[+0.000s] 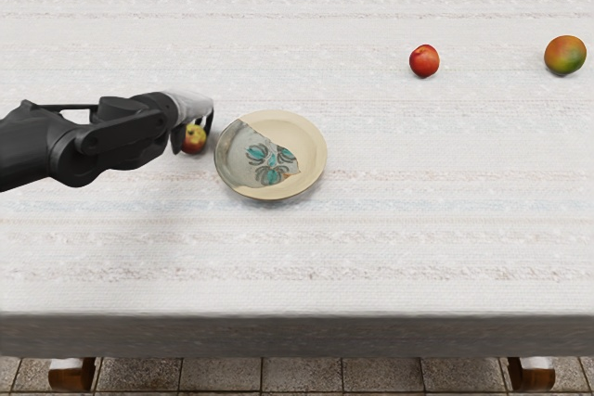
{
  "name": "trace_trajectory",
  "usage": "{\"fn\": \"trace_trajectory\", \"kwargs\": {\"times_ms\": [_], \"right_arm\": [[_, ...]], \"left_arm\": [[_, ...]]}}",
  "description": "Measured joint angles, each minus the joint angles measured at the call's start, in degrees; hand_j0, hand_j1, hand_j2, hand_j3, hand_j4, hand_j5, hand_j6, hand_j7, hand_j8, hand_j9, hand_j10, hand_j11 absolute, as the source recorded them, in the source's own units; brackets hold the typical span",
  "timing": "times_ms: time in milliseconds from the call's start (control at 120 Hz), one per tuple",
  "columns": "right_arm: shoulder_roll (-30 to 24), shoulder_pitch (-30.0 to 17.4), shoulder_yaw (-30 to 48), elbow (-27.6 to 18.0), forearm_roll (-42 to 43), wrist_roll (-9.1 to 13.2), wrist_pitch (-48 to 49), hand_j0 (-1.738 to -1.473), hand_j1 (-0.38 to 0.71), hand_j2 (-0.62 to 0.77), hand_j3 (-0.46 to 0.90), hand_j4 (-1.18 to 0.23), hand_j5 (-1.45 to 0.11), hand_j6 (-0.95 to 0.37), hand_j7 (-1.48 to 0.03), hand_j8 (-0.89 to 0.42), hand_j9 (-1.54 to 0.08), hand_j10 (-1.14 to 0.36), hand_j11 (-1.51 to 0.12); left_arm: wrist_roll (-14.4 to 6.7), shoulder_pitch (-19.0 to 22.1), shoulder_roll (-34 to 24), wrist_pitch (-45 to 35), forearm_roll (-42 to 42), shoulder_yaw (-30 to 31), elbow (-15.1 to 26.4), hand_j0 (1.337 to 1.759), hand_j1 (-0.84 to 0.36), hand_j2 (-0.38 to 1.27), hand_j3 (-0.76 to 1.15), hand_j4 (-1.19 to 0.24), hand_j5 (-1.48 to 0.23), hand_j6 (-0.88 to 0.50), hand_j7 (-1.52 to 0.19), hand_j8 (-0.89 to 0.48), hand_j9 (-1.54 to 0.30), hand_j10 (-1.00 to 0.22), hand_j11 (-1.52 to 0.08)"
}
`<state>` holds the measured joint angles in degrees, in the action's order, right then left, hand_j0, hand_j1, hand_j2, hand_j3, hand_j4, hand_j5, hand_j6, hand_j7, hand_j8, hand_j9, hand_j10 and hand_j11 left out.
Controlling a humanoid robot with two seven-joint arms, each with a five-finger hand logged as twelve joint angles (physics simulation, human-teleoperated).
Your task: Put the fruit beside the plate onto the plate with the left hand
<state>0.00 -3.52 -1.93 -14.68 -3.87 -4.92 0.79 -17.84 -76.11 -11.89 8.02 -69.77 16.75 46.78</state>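
1. Gripping the small fruit point(194, 139), the left hand point(188, 115) has its fingers curled on both sides of it.
2. The fruit sits under the hand on the surface point(390, 229); the plate point(312, 147) lies just right of the hand.

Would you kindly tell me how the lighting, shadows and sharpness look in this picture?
Head view: light is soft and even, with no glare on the plate; only a thin shadow hugs its lower-right rim; the left hand partly hides the small fruit; the whole render looks slightly soft.
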Motion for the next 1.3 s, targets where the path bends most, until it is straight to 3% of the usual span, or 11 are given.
{"fn": "trace_trajectory", "kwargs": {"times_ms": [333,517,708,900,942,1167,1225,1300], "right_arm": [[0.00,0.00,0.00,0.00,0.00,0.00,0.00,-1.658,-0.31,-0.01,0.00,-0.04,-0.05,-0.04,-0.05,-0.04,-0.05,-0.04,-0.05],[0.00,0.05,0.00,0.00,0.00,-0.03,0.00,-1.658,-0.31,-0.01,0.00,-0.04,-0.05,-0.04,-0.05,-0.04,-0.05,-0.04,-0.05],[0.00,0.08,0.00,0.00,0.00,-0.17,0.00,-1.658,-0.31,-0.01,0.00,-0.04,-0.05,-0.04,-0.05,-0.04,-0.05,-0.04,-0.05],[0.00,0.02,0.00,0.00,0.00,-0.33,0.00,-1.658,-0.31,-0.01,0.00,-0.04,-0.05,-0.04,-0.05,-0.04,-0.05,-0.04,-0.05],[0.00,0.01,0.00,0.00,0.00,-0.34,0.00,-1.658,-0.31,-0.01,0.00,-0.04,-0.05,-0.04,-0.05,-0.04,-0.05,-0.04,-0.05],[0.00,0.00,0.00,0.00,0.02,-0.38,0.00,-1.658,-0.31,-0.01,0.00,-0.04,-0.05,-0.04,-0.05,-0.04,-0.05,-0.04,-0.05],[0.00,0.00,-0.01,0.00,0.02,-0.40,0.00,-1.658,-0.31,-0.01,0.00,-0.04,-0.05,-0.04,-0.05,-0.04,-0.05,-0.04,-0.05],[0.00,0.00,-0.04,0.00,0.03,-0.42,0.00,-1.658,-0.31,-0.01,0.00,-0.04,-0.05,-0.04,-0.05,-0.04,-0.05,-0.04,-0.05]], "left_arm": [[-0.01,-1.56,-0.06,0.35,0.70,0.35,-0.11,1.649,-0.37,0.45,0.00,-0.42,-1.16,-0.28,-1.12,-0.52,-1.12,-0.81,-1.12],[0.00,-7.49,-0.49,1.51,3.08,0.13,0.27,1.649,-0.39,0.47,0.00,-0.36,-1.20,-0.27,-1.16,-0.50,-1.15,-0.84,-1.15],[0.03,-9.93,-1.36,3.54,5.64,-0.01,7.26,1.649,-0.39,0.50,0.00,-0.36,-1.22,-0.26,-1.22,-0.50,-1.16,-0.85,-1.16],[0.10,-10.45,0.56,3.81,6.41,-1.53,10.69,1.651,-0.34,0.45,0.00,-0.39,-1.19,-0.31,-1.19,-0.55,-1.16,-0.86,-1.16],[0.09,-10.46,0.71,3.82,6.67,-1.75,10.95,1.652,-0.37,0.52,0.00,-0.38,-1.19,-0.31,-1.20,-0.55,-1.16,-0.86,-1.16],[0.07,-8.77,1.95,3.72,6.96,-1.89,11.12,1.652,-0.41,0.57,0.00,-0.39,-1.16,-0.30,-1.17,-0.56,-1.16,-0.86,-1.16],[-0.01,-8.70,2.04,3.63,7.11,-1.80,11.09,1.653,-0.39,0.56,0.00,-0.42,-1.07,-0.35,-1.08,-0.58,-1.08,-0.80,-1.08],[-0.10,-8.94,2.04,3.45,9.66,-1.84,11.15,1.655,-0.26,0.40,0.00,-0.37,-0.85,-0.32,-0.85,-0.48,-0.85,-0.63,-0.85]]}}
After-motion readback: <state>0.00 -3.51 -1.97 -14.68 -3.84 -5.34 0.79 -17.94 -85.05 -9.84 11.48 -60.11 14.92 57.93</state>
